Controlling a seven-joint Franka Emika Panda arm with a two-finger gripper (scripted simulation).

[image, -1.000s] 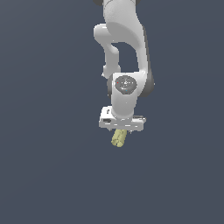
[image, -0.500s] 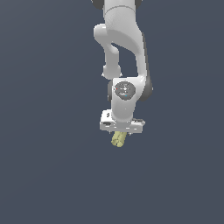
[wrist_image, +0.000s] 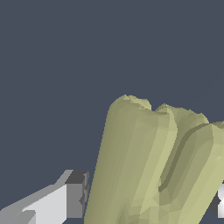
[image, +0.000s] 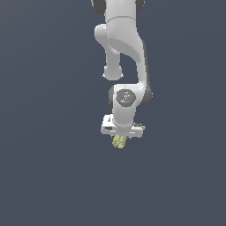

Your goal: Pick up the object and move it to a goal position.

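Exterior view: the white arm (image: 126, 53) hangs down from the top of the picture against a plain dark grey-blue ground, with no counter edge or corner to place things by. At its lower end sits the claw (image: 120, 137), and the object (image: 119, 141), pale yellow-green and ridged lengthwise, pokes out just below the claw's white body, touching it and narrower than it. The object tilts slightly, its lower end toward the exterior view's left.

Wrist view: the object (wrist_image: 153, 162) fills the space between the two fingers (wrist_image: 72, 199), its ridged lobes running away from the camera. One finger's dark pad lies right against its side; the other finger shows only at the picture's edge. The claw is open around the object.

Against the frame a second ago, arm and claw sit a little lower in the exterior view, and the claw still looks open.
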